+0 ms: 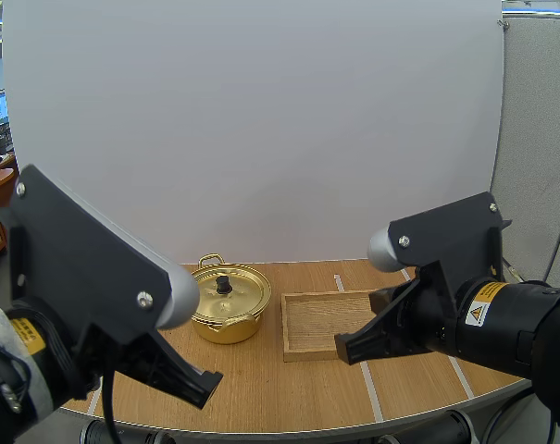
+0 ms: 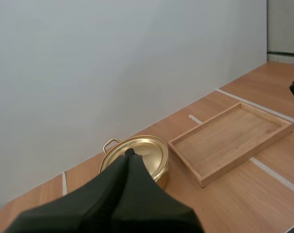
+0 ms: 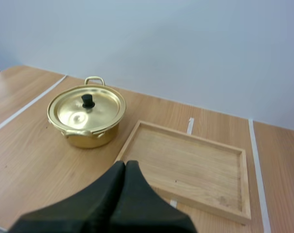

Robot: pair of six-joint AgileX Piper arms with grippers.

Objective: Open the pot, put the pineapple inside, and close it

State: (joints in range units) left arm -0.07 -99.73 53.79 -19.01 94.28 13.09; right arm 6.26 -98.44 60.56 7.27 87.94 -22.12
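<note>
High view: a gold pot (image 1: 226,328) sits mid-frame on the wooden counter (image 1: 261,393), lid (image 1: 242,294) on, black knob (image 1: 223,283) up. A wooden tray (image 1: 318,319) lies just to its right. The left gripper (image 1: 201,381) hangs at lower left, the right gripper (image 1: 346,350) at lower right by the tray's front edge.

Left wrist view: the left fingers are pressed together into one dark wedge, aimed at the pot.

Right wrist view: the right fingers are pressed together too, near the tray.

The job looks done, the pineapple likely in the closed pot. Next, the arms draw back and leave the pot closed.
</note>
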